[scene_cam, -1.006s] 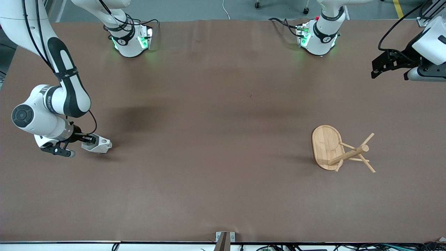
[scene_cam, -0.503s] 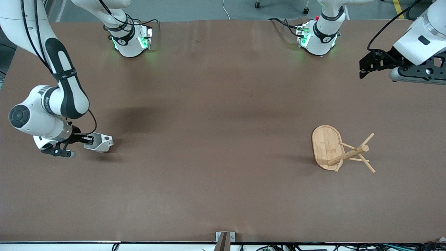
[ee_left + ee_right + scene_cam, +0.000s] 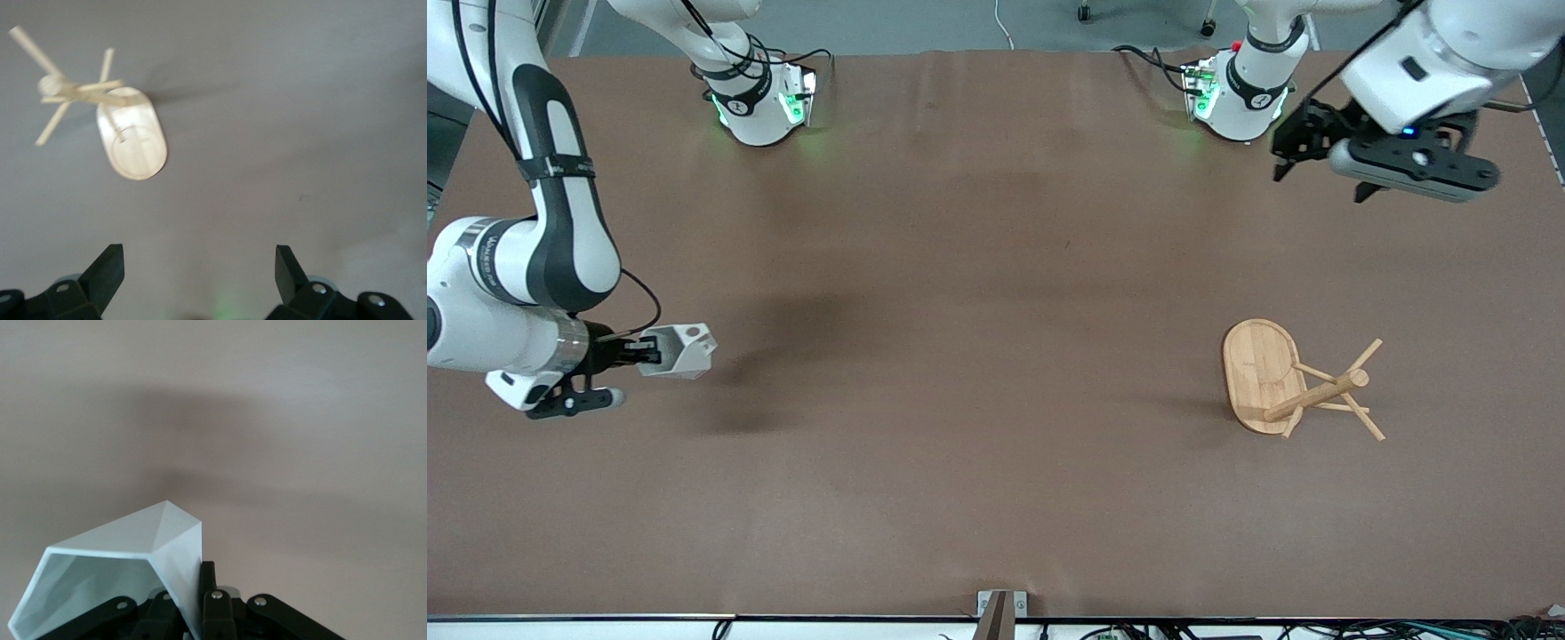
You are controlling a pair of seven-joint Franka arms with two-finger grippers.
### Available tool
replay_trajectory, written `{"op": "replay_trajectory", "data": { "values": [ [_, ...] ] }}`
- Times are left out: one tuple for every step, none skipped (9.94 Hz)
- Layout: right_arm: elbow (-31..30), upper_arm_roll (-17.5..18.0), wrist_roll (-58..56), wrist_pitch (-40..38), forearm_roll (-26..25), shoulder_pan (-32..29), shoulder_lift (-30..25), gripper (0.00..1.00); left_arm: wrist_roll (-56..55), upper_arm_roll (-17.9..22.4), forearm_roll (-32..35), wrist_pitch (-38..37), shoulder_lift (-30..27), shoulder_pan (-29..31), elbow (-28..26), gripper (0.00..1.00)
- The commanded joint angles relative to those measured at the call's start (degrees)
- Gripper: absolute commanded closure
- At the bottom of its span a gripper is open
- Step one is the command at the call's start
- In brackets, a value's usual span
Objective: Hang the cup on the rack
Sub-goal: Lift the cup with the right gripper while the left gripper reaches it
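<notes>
The right pincer (image 3: 643,353) grips the white faceted cup (image 3: 680,350) by one wall, a finger inside the mouth and one outside, holding it tipped on its side in the air over the right arm's end of the brown surface (image 3: 978,267), a shadow lying on the paper below. The bamboo rack (image 3: 1294,382) stands well apart, toward the left arm's end, its pegs fanning off the central post. The left pincer (image 3: 1294,142) hangs spread open and empty, up in the air over the surface by its own arm's base, the rack visible in its wrist view. The likely risks: the thin-wall grip could let the angular cup twist or slip during the long carry; the handle hole might miss a slim peg; a hard nudge could tip the light rack. Nothing stands between cup and rack.
</notes>
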Motion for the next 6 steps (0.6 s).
{"op": "replay_trajectory", "data": {
  "values": [
    [0.36,2.37,-4.13,-8.09,13.68,0.03,-1.15,0.99,0.87,-2.4,-0.24,3.74,3.11,-4.28,0.21,0.0],
    [-0.25,2.72,-6.24,-9.96,22.47,0.46,-0.98,0.99,0.95,-3.19,-0.68,5.76,4.25,-6.48,0.21,0.0],
    [-0.95,2.89,-6.35,-10.59,29.0,2.38,-0.89,0.99,1.39,-3.98,-2.77,8.57,5.74,-8.85,0.04,0.0],
    [-1.39,2.98,-6.0,-11.3,35.24,4.32,-0.89,0.99,3.57,-4.69,-4.1,11.99,7.32,-10.88,-0.23,0.0],
    [-1.92,3.07,-5.73,-13.04,42.44,6.16,-0.89,0.99,6.81,-5.04,-4.37,15.59,8.64,-12.21,-0.49,0.02],
    [-3.66,3.16,-5.56,-13.76,48.34,8.01,-0.97,0.99,10.58,-5.22,-5.68,17.54,9.79,-13.0,-0.41,0.07]
  ]
}}
